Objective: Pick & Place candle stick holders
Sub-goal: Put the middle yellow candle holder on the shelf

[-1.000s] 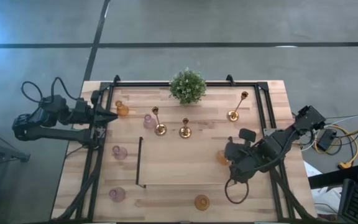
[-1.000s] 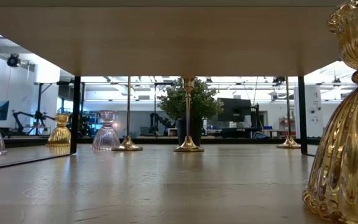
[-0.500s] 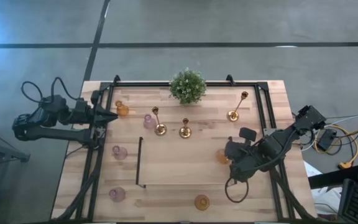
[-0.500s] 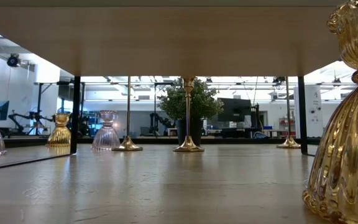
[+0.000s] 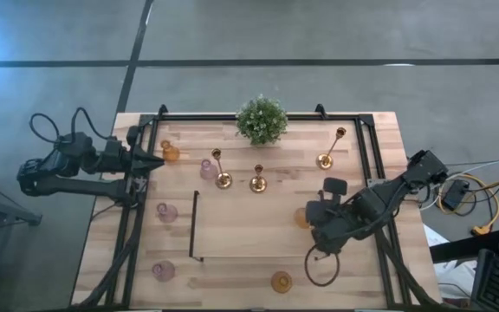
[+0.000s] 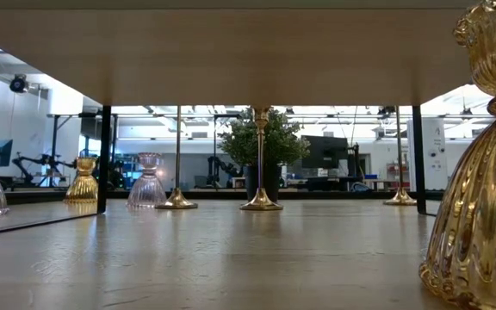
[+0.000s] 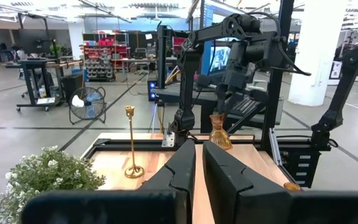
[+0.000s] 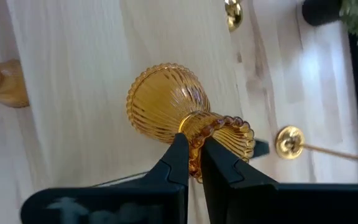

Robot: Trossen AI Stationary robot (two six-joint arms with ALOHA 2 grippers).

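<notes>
Light wood table in a big lab w/ grey concrete floor. Right gripper is over the table's right side, fingers clamped on the flared rim of a ribbed amber glass holder, lifted off the wood. Left gripper waits at the far-left edge, fingers nearly together, holding nothing. Three brass candlesticks stand near the potted plant at the back; pink cups sit along the left side, another amber cup sits at the front edge.
</notes>
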